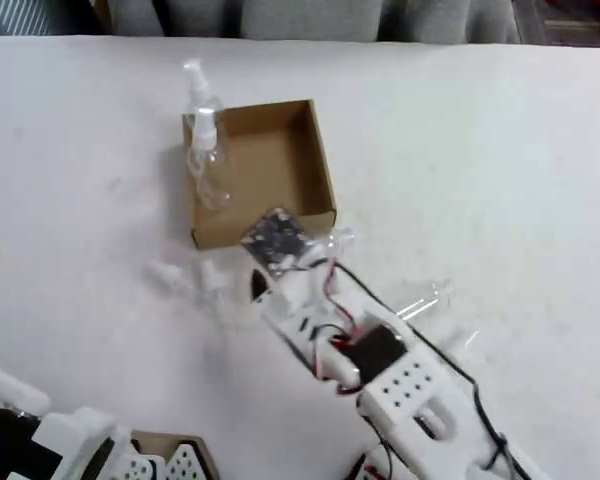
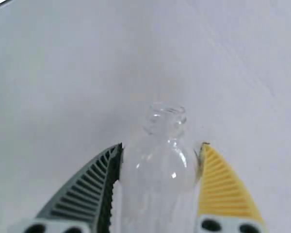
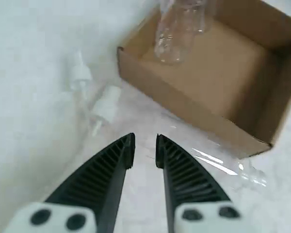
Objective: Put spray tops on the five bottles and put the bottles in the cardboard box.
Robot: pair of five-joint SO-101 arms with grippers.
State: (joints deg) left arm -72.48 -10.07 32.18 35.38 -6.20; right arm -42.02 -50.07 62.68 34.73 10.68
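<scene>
My left gripper [image 2: 157, 151] is shut on a clear bottle [image 2: 160, 165] with an open neck and no top, held over bare white table. My right gripper [image 3: 144, 145] hovers open by a narrow gap just in front of the cardboard box [image 3: 184, 110], nothing between its fingers. Two white spray tops [image 3: 80, 75] [image 3: 105, 107] lie on the table beside it. A topless clear bottle [image 3: 235, 168] lies against the box wall. In the high view the box [image 1: 315, 160] holds two bottles with spray tops [image 1: 206, 150] at its left side, and the right gripper [image 1: 261, 290] is below it.
Another clear bottle [image 1: 426, 299] lies to the right of the right arm [image 1: 380, 365]. The left arm [image 1: 40, 440] sits at the table's near left corner beside a piece of cardboard [image 1: 170, 443]. The white table [image 1: 480, 150] stretches open to the right.
</scene>
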